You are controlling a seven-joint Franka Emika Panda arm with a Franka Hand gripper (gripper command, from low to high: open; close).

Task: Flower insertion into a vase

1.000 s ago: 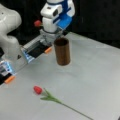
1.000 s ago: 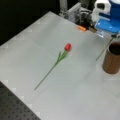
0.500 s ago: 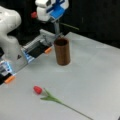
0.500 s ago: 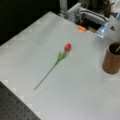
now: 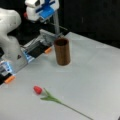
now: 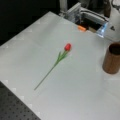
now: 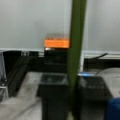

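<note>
Carrying step: pincer (image 5: 47, 17), high up, off to the side of the vase (image 5: 62, 51), clamps a green stem (image 7: 75, 50). Insertion calls for alignment over the vase mouth.

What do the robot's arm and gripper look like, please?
The arm is white, with rounded, bulky links and a small dark triangular mark near its base. The gripper, at a front view's top, has a white body with blue parts; its fingers look dark and blocky in the wrist view.

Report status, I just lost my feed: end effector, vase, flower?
End effector high above table, shut on green stem. Vase upright. Red tulip lying flat, apart from vase.
</note>
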